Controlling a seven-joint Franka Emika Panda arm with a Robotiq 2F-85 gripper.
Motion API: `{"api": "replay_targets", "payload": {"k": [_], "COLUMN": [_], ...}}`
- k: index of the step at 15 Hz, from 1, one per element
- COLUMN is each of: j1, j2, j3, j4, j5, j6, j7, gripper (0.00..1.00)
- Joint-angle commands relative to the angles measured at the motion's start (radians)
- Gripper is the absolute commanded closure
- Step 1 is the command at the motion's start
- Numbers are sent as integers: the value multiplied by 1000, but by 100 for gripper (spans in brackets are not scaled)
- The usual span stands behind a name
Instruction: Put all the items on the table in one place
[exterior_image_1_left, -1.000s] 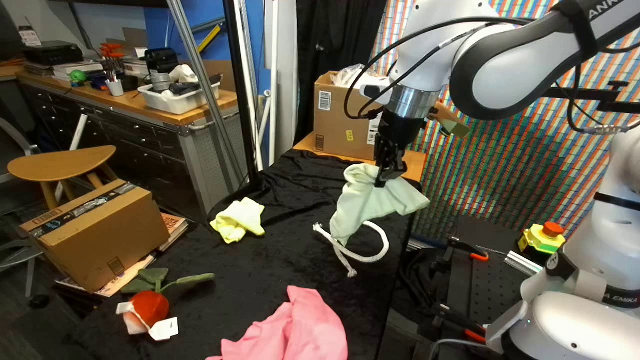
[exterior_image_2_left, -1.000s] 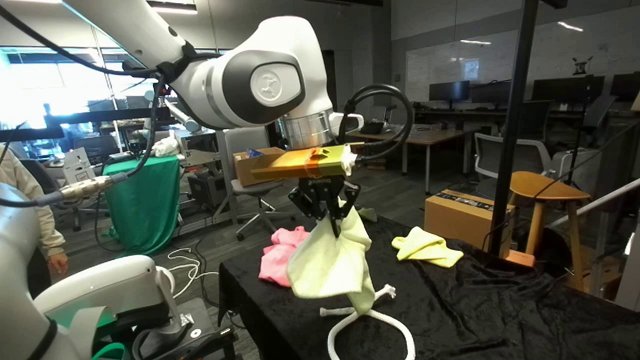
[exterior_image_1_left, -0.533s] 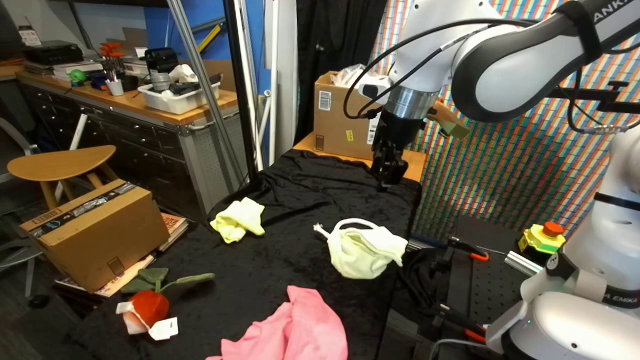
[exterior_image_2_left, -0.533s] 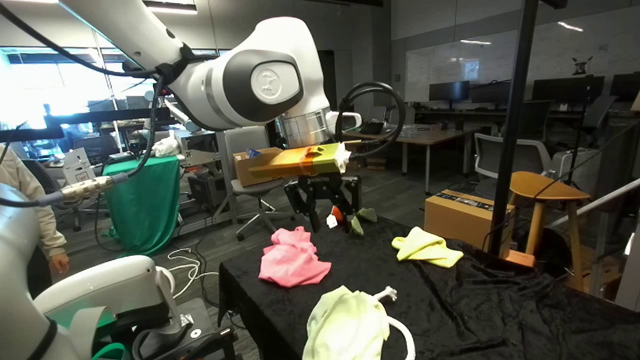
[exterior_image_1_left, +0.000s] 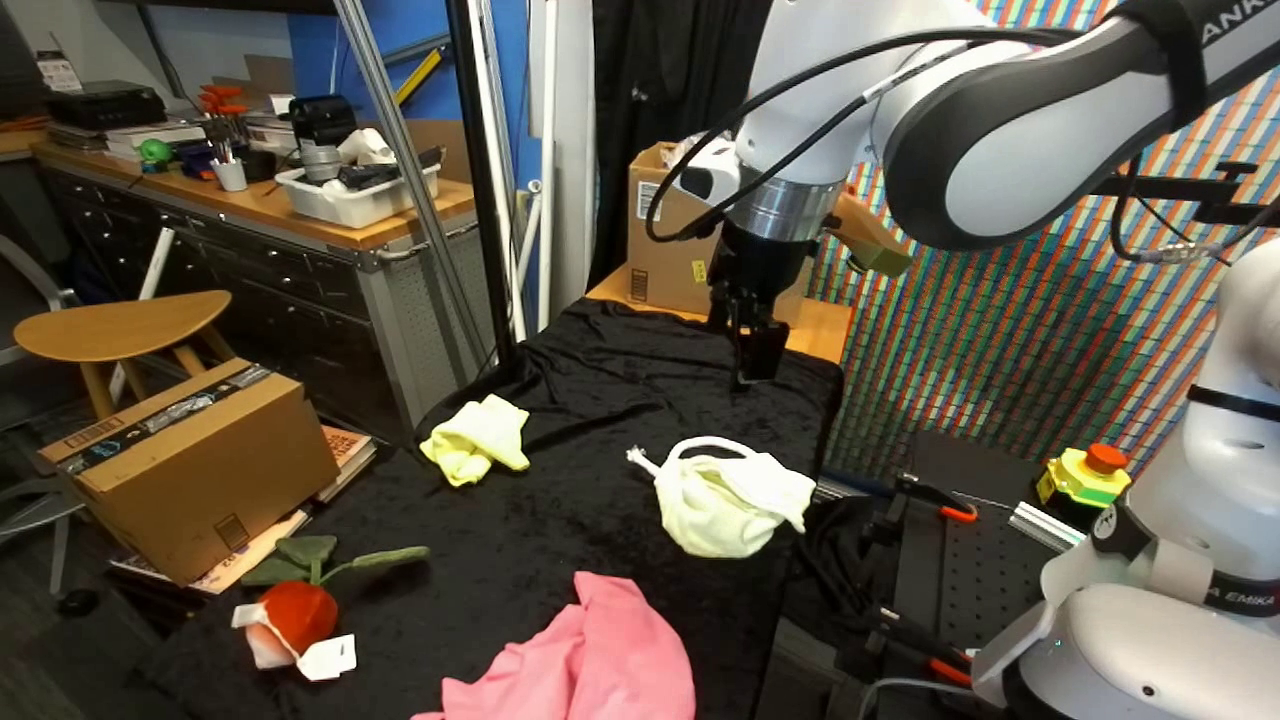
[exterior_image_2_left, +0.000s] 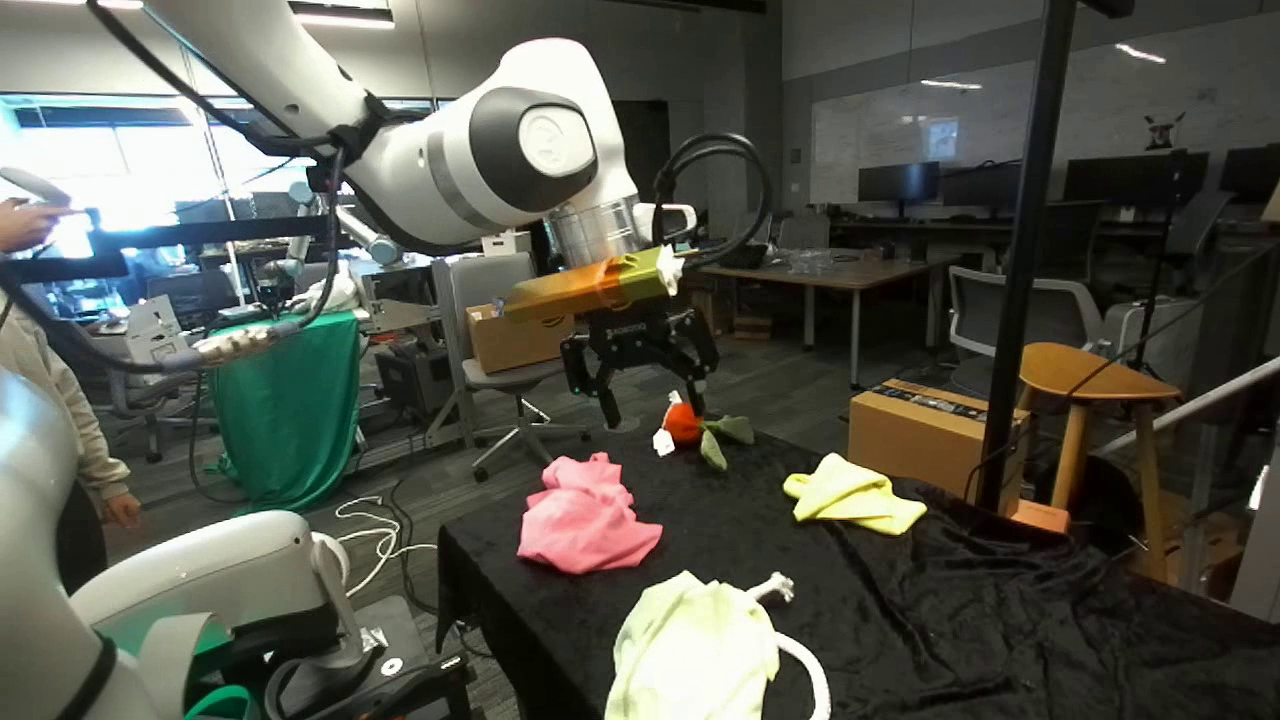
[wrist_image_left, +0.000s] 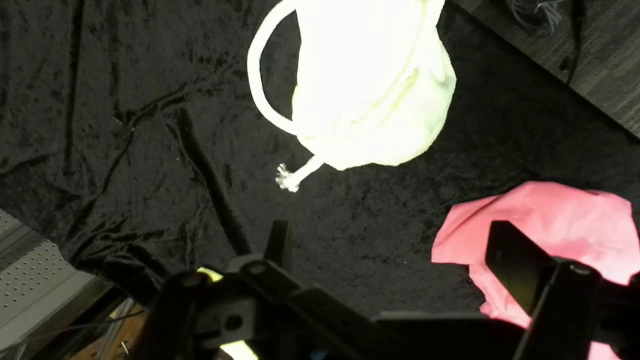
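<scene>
Fingers (wrist_image_left: 517, 267) are spread wide, held above the black-draped counter (exterior_image_2_left: 1000, 600). Rope (wrist_image_left: 254, 65) is partly covered by the pale cloth (exterior_image_2_left: 690, 650), near the counter's edge. Yellow cloth (exterior_image_1_left: 477, 440), pink cloth (exterior_image_1_left: 610, 660) and red toy (exterior_image_1_left: 300, 612) are scattered elsewhere on the counter, all lying apart.

Bright windows (exterior_image_2_left: 90, 135), grey floor (exterior_image_2_left: 800, 375), wooden stool (exterior_image_1_left: 120, 325), wood-topped workbench (exterior_image_1_left: 270, 280), blue wall panel (exterior_image_1_left: 412, 25)

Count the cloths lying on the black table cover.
3. In an exterior view: pale green cloth, covering part of the white rope; yellow cloth farther left; pink cloth at the bottom edge, partly cut off. More underneath would be hidden.
</scene>
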Motion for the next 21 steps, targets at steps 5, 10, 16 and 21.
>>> {"api": "replay_targets", "payload": {"k": [5, 10, 16, 21], "j1": [87, 126, 202, 278], "j2": [259, 444, 659, 800], "j3": [147, 152, 141, 135], "j4": [351, 553, 810, 1006], "j5": [-167, -304, -291, -231], "j6": [-227, -269, -348, -418], "j7": [91, 128, 175, 210], "gripper": [0, 0, 0, 0]}}
